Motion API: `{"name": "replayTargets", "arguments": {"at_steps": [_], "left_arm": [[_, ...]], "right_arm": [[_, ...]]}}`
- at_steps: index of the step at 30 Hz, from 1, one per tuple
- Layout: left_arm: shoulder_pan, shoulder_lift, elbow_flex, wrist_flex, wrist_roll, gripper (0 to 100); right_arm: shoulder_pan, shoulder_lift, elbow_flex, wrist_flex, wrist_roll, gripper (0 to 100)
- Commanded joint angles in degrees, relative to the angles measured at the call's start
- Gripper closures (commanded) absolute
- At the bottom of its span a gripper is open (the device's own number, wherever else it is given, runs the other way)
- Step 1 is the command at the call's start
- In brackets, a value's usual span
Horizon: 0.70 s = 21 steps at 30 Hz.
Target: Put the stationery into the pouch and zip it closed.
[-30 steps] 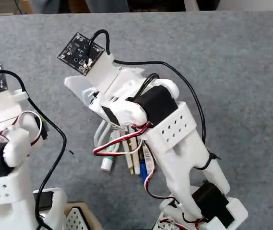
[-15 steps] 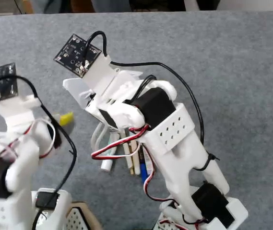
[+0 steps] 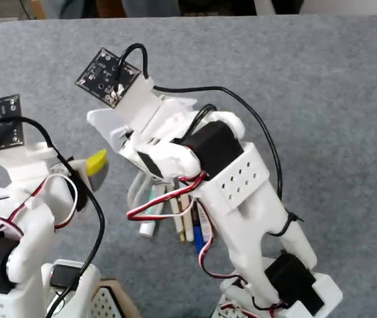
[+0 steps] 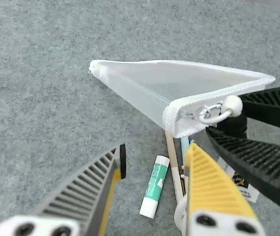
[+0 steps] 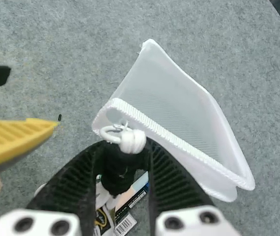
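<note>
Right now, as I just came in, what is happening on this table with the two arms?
The right pincer grips the white mesh pouch by its zipper end. The left pincer is open and hovers close by, above the stationery. A green glue stick and some pens lie on the grey table, not yet in the pouch.

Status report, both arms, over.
Left gripper open, near pouch. Right gripper shut on pouch at its zipper end. Glue stick, pens on table, not yet in.

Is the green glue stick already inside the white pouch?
No, the green glue stick lies on the table, outside the white pouch.
</note>
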Motion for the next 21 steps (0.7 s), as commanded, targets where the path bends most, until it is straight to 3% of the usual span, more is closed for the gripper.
{"name": "replayTargets", "arguments": {"at_steps": [1,21], "left_arm": [[0.7,0.0,2.5,-4.0,0.4,78],[0.7,0.0,13.9,-14.9,0.5,78]], "right_arm": [[-0.6,-0.9,-2.9,0.3,-0.7,98.6],[-0.5,-0.9,-2.9,0.3,-3.3,98.6]]}}
